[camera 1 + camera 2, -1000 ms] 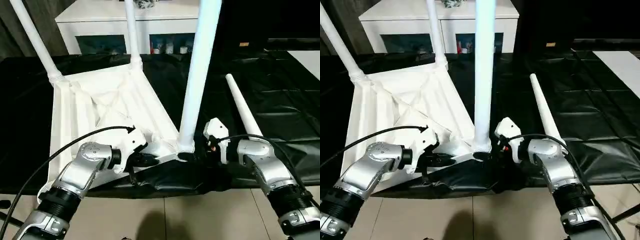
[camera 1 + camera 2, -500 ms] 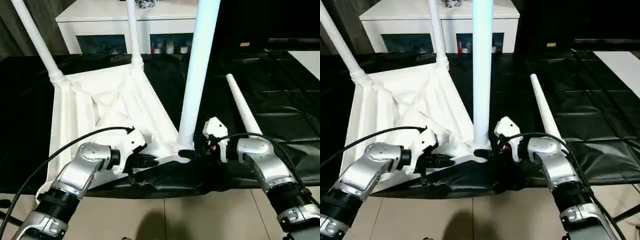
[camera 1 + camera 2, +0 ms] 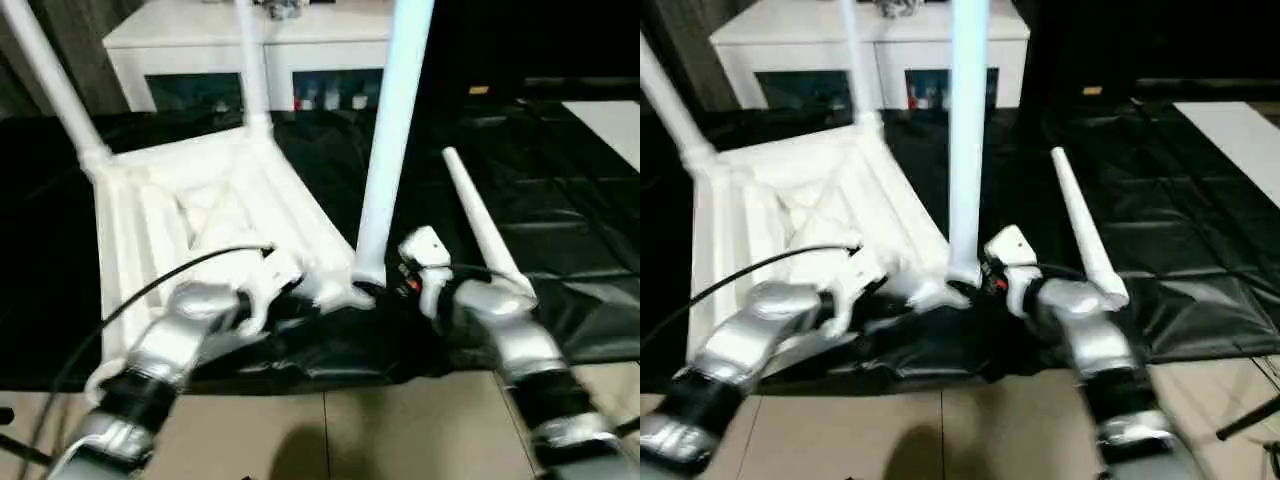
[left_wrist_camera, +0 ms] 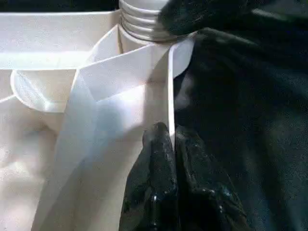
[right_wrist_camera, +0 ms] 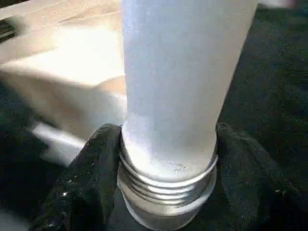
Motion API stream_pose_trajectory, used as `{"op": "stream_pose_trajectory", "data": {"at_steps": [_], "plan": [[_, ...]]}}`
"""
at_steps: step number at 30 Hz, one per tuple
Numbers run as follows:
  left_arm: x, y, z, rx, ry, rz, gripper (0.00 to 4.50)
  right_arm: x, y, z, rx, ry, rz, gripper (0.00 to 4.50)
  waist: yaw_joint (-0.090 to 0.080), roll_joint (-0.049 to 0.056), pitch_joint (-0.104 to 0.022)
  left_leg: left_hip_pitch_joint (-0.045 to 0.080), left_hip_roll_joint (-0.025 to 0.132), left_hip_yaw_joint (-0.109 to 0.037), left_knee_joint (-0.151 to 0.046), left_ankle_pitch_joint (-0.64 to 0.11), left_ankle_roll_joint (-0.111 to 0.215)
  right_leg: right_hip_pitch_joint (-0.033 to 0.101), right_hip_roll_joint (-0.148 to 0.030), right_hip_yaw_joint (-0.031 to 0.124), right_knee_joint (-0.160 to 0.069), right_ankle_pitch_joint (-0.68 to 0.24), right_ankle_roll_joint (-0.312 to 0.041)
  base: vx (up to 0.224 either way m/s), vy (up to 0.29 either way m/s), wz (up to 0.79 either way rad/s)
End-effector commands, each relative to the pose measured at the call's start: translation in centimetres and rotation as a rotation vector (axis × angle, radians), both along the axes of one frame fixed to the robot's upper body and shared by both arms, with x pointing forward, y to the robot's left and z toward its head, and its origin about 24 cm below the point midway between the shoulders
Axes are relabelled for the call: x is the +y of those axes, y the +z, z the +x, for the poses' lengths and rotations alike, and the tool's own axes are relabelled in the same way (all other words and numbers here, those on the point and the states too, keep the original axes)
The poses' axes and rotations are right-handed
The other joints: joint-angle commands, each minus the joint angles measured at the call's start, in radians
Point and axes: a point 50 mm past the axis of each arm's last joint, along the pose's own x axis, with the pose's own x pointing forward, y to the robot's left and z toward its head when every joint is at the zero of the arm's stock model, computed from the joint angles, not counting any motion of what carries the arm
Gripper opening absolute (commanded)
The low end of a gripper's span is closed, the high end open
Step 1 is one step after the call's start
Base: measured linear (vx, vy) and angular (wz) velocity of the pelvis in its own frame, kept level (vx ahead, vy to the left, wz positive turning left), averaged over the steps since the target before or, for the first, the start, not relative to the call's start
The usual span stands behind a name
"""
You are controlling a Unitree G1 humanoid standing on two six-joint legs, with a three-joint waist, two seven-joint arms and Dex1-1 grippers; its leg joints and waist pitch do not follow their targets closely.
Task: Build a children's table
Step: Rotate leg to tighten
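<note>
Lying upside down on the black table cover (image 3: 560, 230), the white top (image 3: 190, 215) shows its ribbed underside, with two legs already standing in its far corner sockets: one (image 3: 45, 85) at about 10 o'clock from the top's middle, another (image 3: 250, 70) at about 1 o'clock. A third leg (image 3: 390, 140) stands upright at the near corner socket (image 3: 345, 293), at roughly 5 o'clock from the top's middle. In the right wrist view its threaded foot (image 5: 166, 185) is visible, with black fingers (image 5: 82, 187) pressed against both sides of it, so the right gripper (image 3: 385, 290) is clamped on this leg just above the threads. The left gripper (image 4: 171, 139) sits at 9 o'clock from that socket; its two fingers are pinched on a thin upright rib (image 4: 170, 86) of the top's edge, close to the same corner. The fourth leg (image 3: 480, 225) lies loose on the cover at 3 o'clock from the standing leg, its narrow end pointing away from the robot. A white cabinet (image 3: 300, 50) stands behind the table at 12 o'clock.
</note>
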Motion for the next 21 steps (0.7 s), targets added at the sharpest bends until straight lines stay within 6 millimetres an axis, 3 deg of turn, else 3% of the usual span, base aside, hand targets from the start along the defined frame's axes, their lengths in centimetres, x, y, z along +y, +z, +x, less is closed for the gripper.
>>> {"op": "stream_pose_trajectory", "data": {"at_steps": [1, 2, 6, 8, 11, 14, 16, 17, 19, 20, 21], "plan": [[-0.9, 0.0, 1.2, -0.021, 0.142, -0.030, 0.00, 0.1, -2.0, -0.1, 0.101, -0.207, -0.009, 2.64, -0.001, -0.008, -0.048, 0.020, 0.028, -0.009, -0.079, -0.284, 0.003, 0.035, -0.052, 0.033, -0.090, -0.321, -0.192, 0.000, 0.000, 0.00], [-1.3, 0.1, 1.6, -0.030, 0.174, -0.035, 0.00, 0.3, -2.4, 0.0, 0.121, -0.280, -0.007, 2.63, -0.005, -0.008, -0.048, 0.020, 0.024, -0.012, -0.080, -0.306, -0.010, 0.035, -0.056, 0.033, -0.096, -0.376, -0.175, 0.000, 0.000, 0.00], [-3.0, 0.7, 2.8, -0.090, 0.232, -0.032, 0.00, 1.1, -2.8, 0.7, 0.146, -0.495, 0.002, 2.63, -0.005, 0.000, -0.051, 0.021, 0.024, -0.015, -0.082, -0.321, -0.014, 0.030, -0.055, 0.032, -0.100, -0.372, -0.160, 0.000, 0.000, 0.00], [-4.4, 1.3, 3.3, -0.148, 0.222, -0.039, 0.00, 1.7, -2.2, 1.5, 0.109, -0.590, -0.020, 2.63, -0.006, -0.002, -0.051, 0.024, 0.023, -0.014, -0.083, -0.338, -0.017, 0.027, -0.054, 0.032, -0.103, -0.376, -0.154, 0.000, 0.000, 0.00], [-5.2, 1.6, 3.5, -0.180, 0.191, -0.043, 0.00, 2.0, -1.7, 2.0, 0.087, -0.631, -0.045, 2.63, -0.004, -0.006, -0.053, 0.017, 0.021, -0.013, -0.081, -0.311, -0.005, 0.030, -0.056, 0.033, -0.102, -0.338, -0.153, 0.000, 0.000, 0.00], [-5.6, 1.7, 3.5, -0.186, 0.167, -0.049, 0.00, 2.2, -1.3, 2.2, 0.067, -0.625, -0.046, 2.63, 0.001, -0.005, -0.055, 0.014, 0.023, -0.013, -0.081, -0.281, 0.007, 0.034, -0.057, 0.033, -0.096, -0.289, -0.159, 0.000, 0.000, 0.00], [-5.5, 1.7, 3.6, -0.197, 0.149, -0.053, 0.00, 2.2, -0.8, 2.3, 0.054, -0.631, 0.028, 3.19, 0.006, -0.012, -0.057, 0.012, 0.022, -0.009, -0.078, -0.249, 0.025, 0.039, -0.058, 0.034, -0.092, -0.254, -0.165, 0.000, 0.000, 0.00], [-5.5, 1.7, 3.6, -0.197, 0.149, -0.053, 0.00, 2.2, -0.8, 2.3, 0.054, -0.631, 0.028, 3.33, 0.010, -0.010, -0.058, 0.014, 0.024, -0.009, -0.077, -0.234, 0.032, 0.038, -0.059, 0.035, -0.090, -0.245, -0.169, 0.000, 0.000, 0.00], [-5.2, 1.6, 3.7, -0.204, 0.155, -0.060, 0.00, 2.0, -0.5, 2.4, 0.025, -0.631, 0.031, 3.42, 0.010, -0.010, -0.057, 0.011, 0.024, -0.009, -0.077, -0.220, 0.039, 0.039, -0.059, 0.035, -0.090, -0.232, -0.174, 0.000, 0.000, 0.00], [-5.1, 1.6, 3.7, -0.216, 0.151, -0.070, 0.00, 1.4, -0.2, 2.4, -0.006, -0.640, 0.014, 3.42, 0.011, -0.023, -0.058, 0.007, 0.023, -0.008, -0.076, -0.194, 0.046, 0.044, -0.059, 0.033, -0.088, -0.214, -0.175, 0.000, 0.000, 0.00], [-5.1, 1.7, 3.7, -0.223, 0.153, -0.074, 0.00, 1.2, -0.1, 2.4, -0.018, -0.643, 0.008, 3.42, 0.014, -0.019, -0.060, 0.007, 0.024, -0.008, -0.075, -0.186, 0.048, 0.044, -0.060, 0.033, -0.084, -0.207, -0.177, 0.000, 0.000, 0.00]]}}
